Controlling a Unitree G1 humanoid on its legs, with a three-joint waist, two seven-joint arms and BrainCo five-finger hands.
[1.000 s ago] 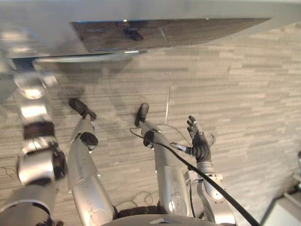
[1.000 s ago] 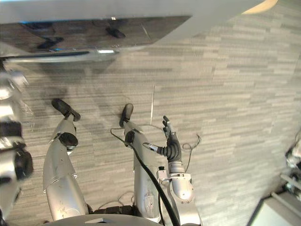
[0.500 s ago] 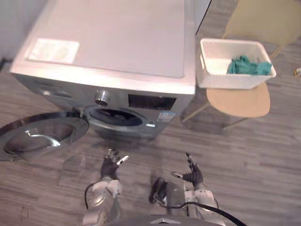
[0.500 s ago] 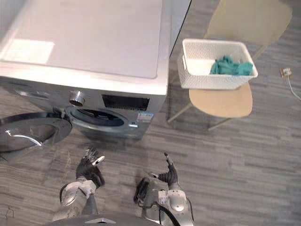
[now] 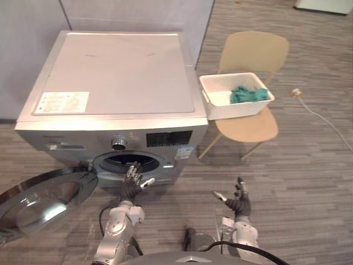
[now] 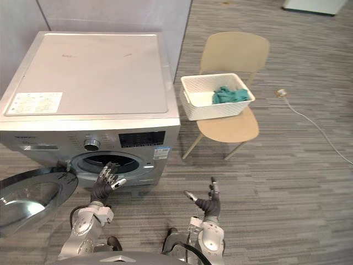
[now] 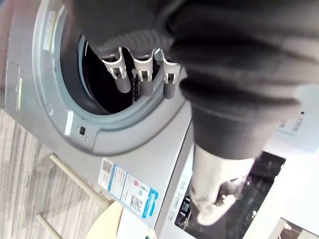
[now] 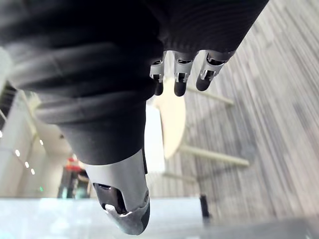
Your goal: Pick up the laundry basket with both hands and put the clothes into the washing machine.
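A white laundry basket (image 5: 236, 96) (image 6: 217, 96) with a teal cloth (image 5: 249, 94) in it stands on a light wooden chair (image 5: 246, 125) to the right of the washing machine (image 5: 113, 94). The machine's round door (image 5: 41, 203) hangs open to the left, and its dark drum opening (image 5: 130, 164) (image 7: 99, 74) faces me. My left hand (image 5: 132, 184) is open, held up just in front of the drum opening. Low over the floor right of it, my right hand (image 5: 237, 202) is open too, holding nothing. Both hands are far from the basket.
Grey plank floor (image 5: 298, 182) spreads to the right. A white cable with a plug (image 5: 298, 93) lies on the floor past the chair. A grey wall panel (image 5: 132, 14) rises behind the machine.
The camera has swung up from the floor to the machine and chair, so the whole scene has shifted. Both hands stay open; the left hand now shows in front of the drum opening.
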